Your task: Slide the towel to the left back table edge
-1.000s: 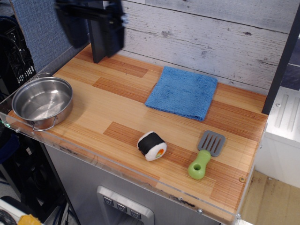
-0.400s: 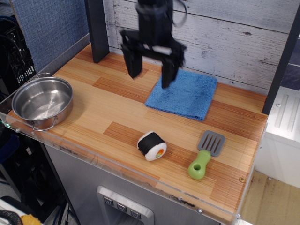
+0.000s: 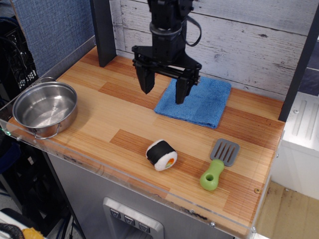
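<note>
Counting from the left: one steel pot (image 3: 45, 109) at the table's left edge, one black gripper (image 3: 163, 93) hanging with its jaws spread wide and holding nothing, one blue towel (image 3: 195, 99) lying flat near the back edge, right of centre — its left corner sits under the gripper. Nearer the front lie one sushi roll (image 3: 161, 155) and one green-handled spatula (image 3: 219, 164), apart from each other. The table (image 3: 99, 119) is light and reddish wood planks with a clear rim — behind it, a whitewashed plank wall (image 3: 249, 45) and a dark post (image 3: 103, 32).
</note>
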Controlling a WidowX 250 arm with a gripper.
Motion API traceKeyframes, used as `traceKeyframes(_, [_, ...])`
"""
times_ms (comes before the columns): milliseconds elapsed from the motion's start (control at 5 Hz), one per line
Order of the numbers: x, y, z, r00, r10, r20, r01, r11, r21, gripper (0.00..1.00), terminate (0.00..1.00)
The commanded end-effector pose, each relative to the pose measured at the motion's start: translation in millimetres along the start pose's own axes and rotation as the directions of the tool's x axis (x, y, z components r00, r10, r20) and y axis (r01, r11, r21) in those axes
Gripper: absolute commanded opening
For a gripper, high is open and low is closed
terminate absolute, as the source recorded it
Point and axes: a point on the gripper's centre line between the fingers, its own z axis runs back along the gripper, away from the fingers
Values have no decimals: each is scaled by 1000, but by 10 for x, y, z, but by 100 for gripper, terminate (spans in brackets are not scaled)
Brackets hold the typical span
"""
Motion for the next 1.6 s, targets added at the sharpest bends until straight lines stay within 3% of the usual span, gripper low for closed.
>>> traceKeyframes(0, [245,63,-72,995,74,59,-70,996,-62,100,0])
traceKeyframes(200, [320,-64,-275,996,79,36,-76,995,-68,100,0])
traceKeyframes(600, [405,-284,-448,996,42,79,-38,998,-47,100,0])
traceKeyframes(800, [305,-236,-655,998,30,62,-30,999,9,100,0])
traceKeyframes(1000, [152,-114,-899,1000,25,13,-26,998,58,100,0])
traceKeyframes(1400, [6,22,-1129,995,29,-91,-23,998,63,100,0])
